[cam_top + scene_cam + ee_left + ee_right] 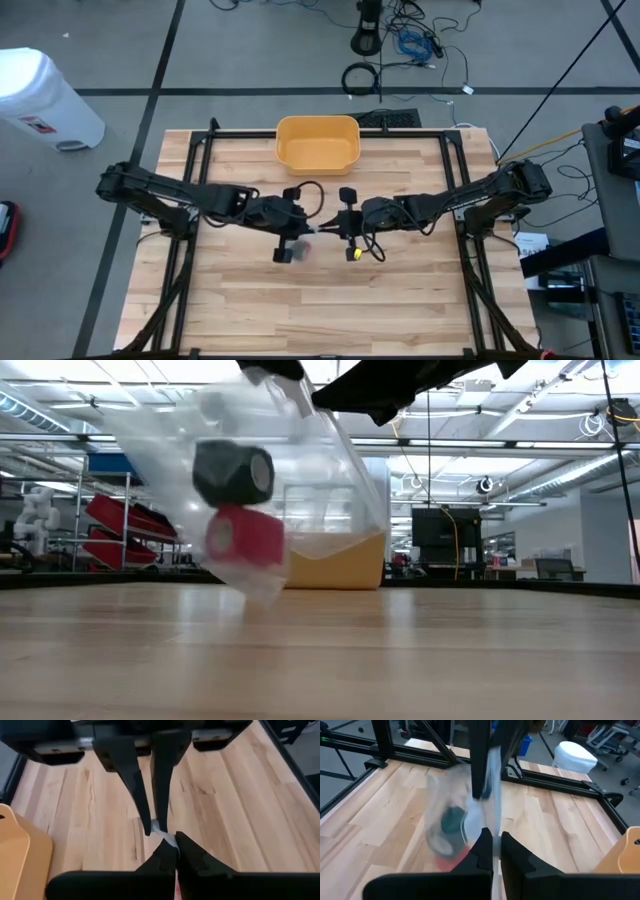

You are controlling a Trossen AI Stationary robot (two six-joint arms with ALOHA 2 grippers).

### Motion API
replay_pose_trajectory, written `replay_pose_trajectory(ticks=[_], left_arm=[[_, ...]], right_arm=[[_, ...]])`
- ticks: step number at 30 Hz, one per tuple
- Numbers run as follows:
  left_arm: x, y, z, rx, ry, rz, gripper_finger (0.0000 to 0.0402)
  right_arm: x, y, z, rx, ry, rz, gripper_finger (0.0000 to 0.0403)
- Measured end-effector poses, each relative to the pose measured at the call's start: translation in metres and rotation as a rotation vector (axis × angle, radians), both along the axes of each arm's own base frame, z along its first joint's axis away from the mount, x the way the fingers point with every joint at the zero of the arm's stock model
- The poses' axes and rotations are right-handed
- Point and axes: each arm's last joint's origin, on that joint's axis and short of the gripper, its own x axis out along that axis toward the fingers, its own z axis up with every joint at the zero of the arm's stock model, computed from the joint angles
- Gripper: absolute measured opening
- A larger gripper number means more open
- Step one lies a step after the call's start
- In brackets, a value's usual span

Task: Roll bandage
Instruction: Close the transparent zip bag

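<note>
A clear plastic bag (300, 480) hangs between my two grippers over the middle of the table. Inside it are a black roll (232, 473) and, below that, a red roll (245, 537). In the high view the rolls (288, 251) show just nearer than the grippers. My left gripper (305, 229) and my right gripper (330, 229) meet tip to tip, both shut on the bag's top edge. In the right wrist view the bag (470, 815) with the black roll (452, 822) hangs beyond my right gripper (495, 845). My left gripper pinches the bag's top edge (167, 839) between its two fingers, coming slanting down from the table's left. The bag hangs below the fingers. My right gripper pinches the same top edge (494, 822) between its two fingers, coming slanting down from the table's right, right beside the left fingers. The bag hangs slack below with the rolls in its lower part; whether its lowest corner (262, 592) touches the table I cannot tell.
A yellow bin (317, 142) stands at the table's far edge, in the middle. Black frame rails (190, 200) run along the left and right sides. Bare wood (320, 310) lies on the near side of the grippers.
</note>
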Motion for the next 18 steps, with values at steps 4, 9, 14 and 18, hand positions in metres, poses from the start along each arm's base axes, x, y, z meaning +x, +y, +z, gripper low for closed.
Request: replay_pose_trajectory(ticks=[4, 9, 14, 18], left_arm=[[-0.004, 0.001, 0.004, -0.002, -0.007, 0.001, 0.0], [-0.009, 0.002, 0.007, 0.0, 0.004, 0.001, 0.0], [-0.018, 0.004, 0.017, -0.006, -0.024, 0.025, 0.0], [-0.022, 0.005, 0.025, 0.003, -0.035, 0.04, 0.0]], right_arm=[[-0.001, 0.002, -0.002, -0.003, 0.015, 0.003, 0.0002], [-0.003, 0.005, -0.006, 0.007, 0.059, -0.003, 0.0002], [-0.006, 0.01, -0.01, -0.001, 0.1, -0.034, 0.0002], [-0.008, 0.016, -0.012, -0.006, 0.122, -0.034, 0.0002]])
